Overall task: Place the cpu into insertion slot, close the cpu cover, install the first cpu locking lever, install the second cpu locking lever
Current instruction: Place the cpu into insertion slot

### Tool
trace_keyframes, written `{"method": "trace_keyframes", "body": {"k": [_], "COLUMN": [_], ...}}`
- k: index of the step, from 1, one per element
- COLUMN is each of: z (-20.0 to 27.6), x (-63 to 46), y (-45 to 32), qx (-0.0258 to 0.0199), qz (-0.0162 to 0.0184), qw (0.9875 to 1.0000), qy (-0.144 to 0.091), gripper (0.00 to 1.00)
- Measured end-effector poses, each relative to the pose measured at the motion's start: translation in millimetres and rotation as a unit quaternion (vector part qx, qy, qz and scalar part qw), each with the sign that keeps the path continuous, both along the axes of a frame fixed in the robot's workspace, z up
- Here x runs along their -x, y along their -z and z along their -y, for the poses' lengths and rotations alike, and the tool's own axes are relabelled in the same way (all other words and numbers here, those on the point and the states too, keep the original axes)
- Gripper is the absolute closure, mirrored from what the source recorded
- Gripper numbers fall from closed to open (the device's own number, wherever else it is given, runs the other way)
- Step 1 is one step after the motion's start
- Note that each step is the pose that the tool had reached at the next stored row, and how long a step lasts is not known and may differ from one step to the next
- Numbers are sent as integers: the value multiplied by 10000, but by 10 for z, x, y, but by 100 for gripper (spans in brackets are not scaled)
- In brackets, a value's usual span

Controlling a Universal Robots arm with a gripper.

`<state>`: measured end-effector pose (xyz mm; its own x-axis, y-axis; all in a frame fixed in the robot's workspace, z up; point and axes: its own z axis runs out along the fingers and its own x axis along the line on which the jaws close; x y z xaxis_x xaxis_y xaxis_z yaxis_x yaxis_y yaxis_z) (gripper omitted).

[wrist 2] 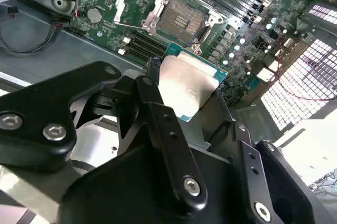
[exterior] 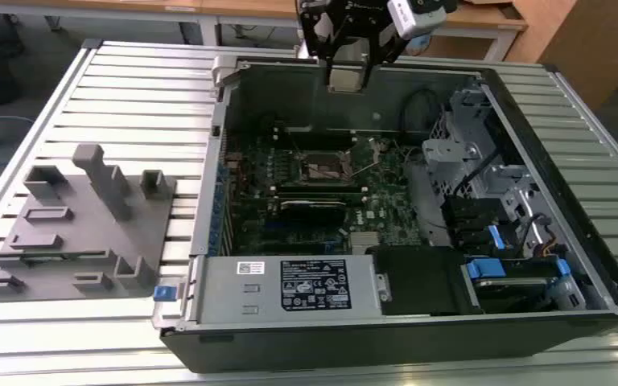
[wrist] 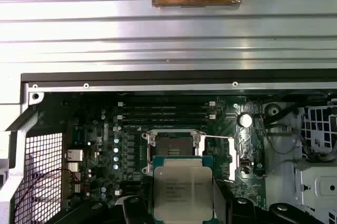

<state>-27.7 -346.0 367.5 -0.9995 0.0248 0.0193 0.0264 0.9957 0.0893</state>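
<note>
High over PC case (exterior: 373,342), jaws grip cpu (wrist: 183,192); cpu cover (wrist 2: 122,0) open.

Showed matte black, angular finger links (wrist 2: 163,145) with rounded ends, pinned by bright silver socket-head screws (wrist 2: 191,184) set in round recesses, and, in the exterior view, carried a white block (exterior: 405,14) beside the black wrist (exterior: 341,28).
</note>
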Motion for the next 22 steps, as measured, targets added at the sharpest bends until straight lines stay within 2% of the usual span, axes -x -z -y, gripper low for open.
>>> {"method": "trace_keyframes", "body": {"k": [22], "z": [0], "x": [0], "y": [17], "qx": [0], "qz": [0], "qw": [10000], "qy": [8], "gripper": [46]}}
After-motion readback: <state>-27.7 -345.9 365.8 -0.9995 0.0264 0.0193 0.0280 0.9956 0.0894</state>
